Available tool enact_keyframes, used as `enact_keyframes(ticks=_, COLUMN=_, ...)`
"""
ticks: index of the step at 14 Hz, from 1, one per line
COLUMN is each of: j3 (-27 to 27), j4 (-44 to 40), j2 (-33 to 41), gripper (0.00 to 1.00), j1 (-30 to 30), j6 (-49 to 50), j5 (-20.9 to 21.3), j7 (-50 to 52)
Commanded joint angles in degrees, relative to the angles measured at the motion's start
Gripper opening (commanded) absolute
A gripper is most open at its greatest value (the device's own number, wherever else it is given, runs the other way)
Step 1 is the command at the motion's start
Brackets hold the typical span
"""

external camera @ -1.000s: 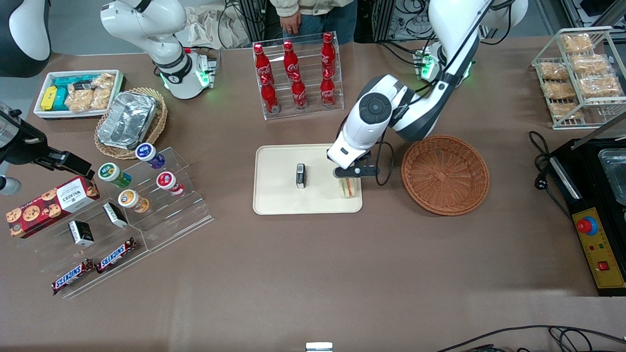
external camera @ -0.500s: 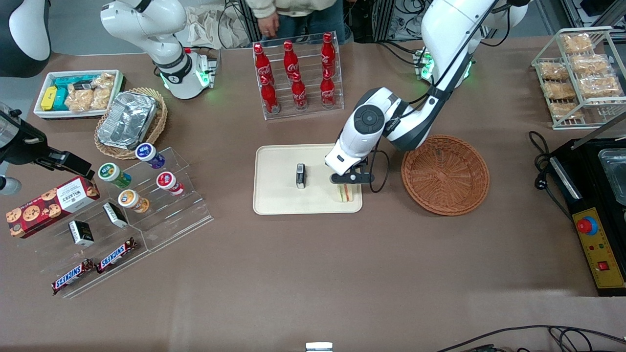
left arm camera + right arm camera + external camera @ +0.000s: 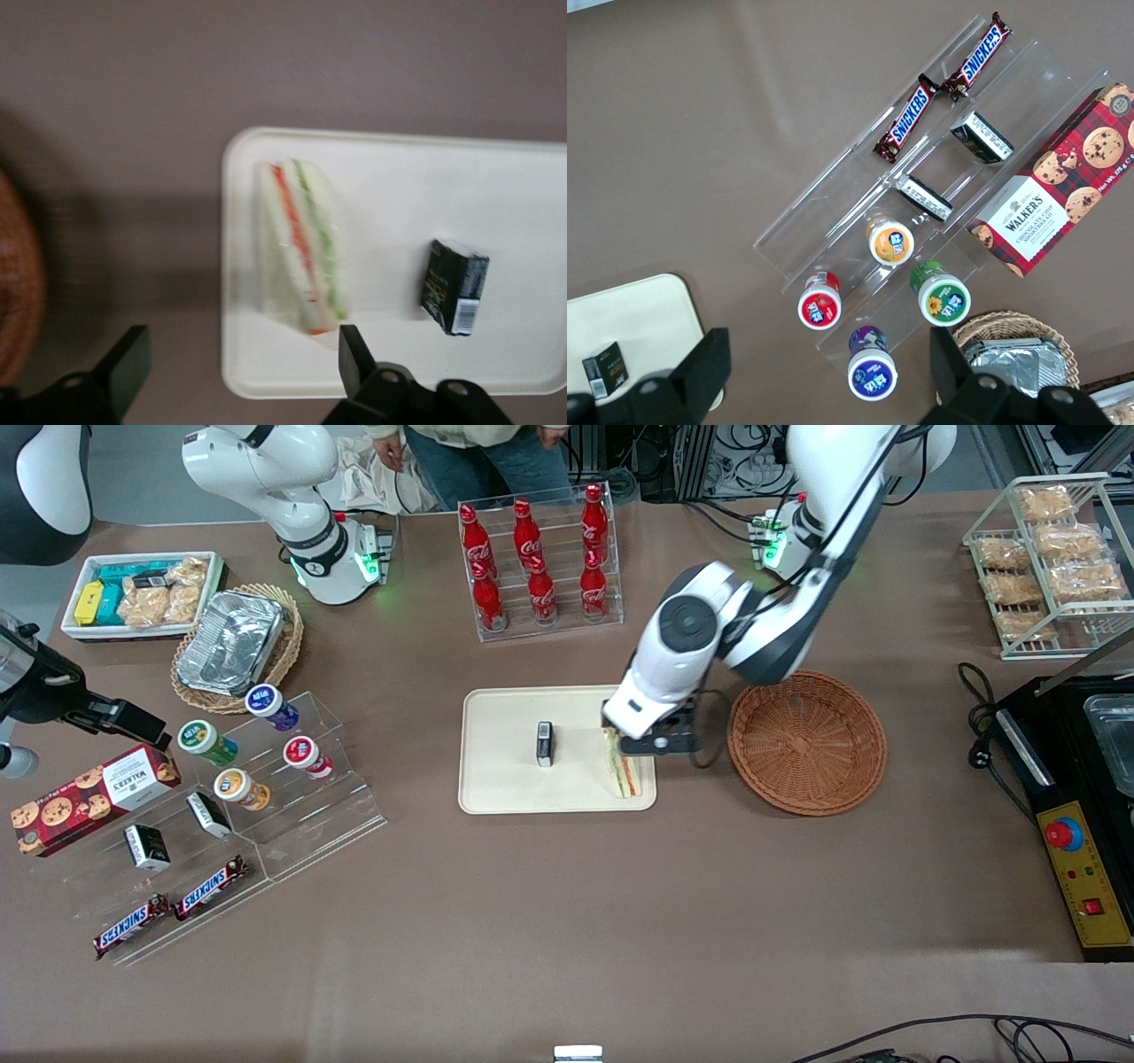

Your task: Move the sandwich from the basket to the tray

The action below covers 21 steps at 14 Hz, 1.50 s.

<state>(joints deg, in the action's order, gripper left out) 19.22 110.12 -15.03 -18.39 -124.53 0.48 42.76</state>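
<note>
The hand [image 3: 237, 376] hangs spread wide above the sandwich [image 3: 623, 765], gripping nothing. The sandwich lies on the tray [image 3: 505, 793], basket [image 3: 806, 742] bare. Placement looks done; what remains is a clean retreat.

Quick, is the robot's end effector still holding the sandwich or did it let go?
Left end effector: open, holding nothing, above the sandwich, which lies on the tray.

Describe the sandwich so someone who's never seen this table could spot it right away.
Find the cream tray mid-table, beside the round brown basket. The sandwich lies along the tray's basket-side edge, under the open end effector. Unlike the small black box sharing the tray, it's a pale wedge striped green and red.
</note>
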Motion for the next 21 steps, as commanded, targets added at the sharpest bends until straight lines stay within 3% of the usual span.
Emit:
enact_keyframes(ticks=1, j3=0.29, j4=0.71, j2=7.37, gripper=1.0, j1=6.69, j6=8.05, j5=0.84, j7=-0.4)
enact_keyframes(ticks=3, j3=0.12, j4=-0.08, j2=11.15, gripper=1.0, j1=8.71, j6=14.02, j5=0.84, j7=0.29)
enact_keyframes(ticks=6, j3=0.64, j4=-3.67, j2=13.36, gripper=1.0, j1=17.05, j6=24.91, j5=0.58, j7=-1.19)
enact_keyframes(ticks=11, j3=0.12, j4=-12.03, j2=13.54, gripper=1.0, j1=24.45, j6=33.91, j5=1.81, j7=-19.97)
enact_keyframes(ticks=16, j3=-0.59, j4=-16.85, j2=13.54, gripper=1.0, j1=25.34, j6=36.73, j5=13.48, j7=-34.99)
enact_keyframes(ticks=18, j3=-2.43, j4=-20.8, j2=13.1, gripper=1.0, j1=26.3, j6=38.04, j5=13.24, j7=-40.29)
enact_keyframes(ticks=21, j3=-5.31, j4=-25.48, j2=12.31, gripper=1.0, j1=25.69, j6=38.58, j5=8.24, j7=-40.22)
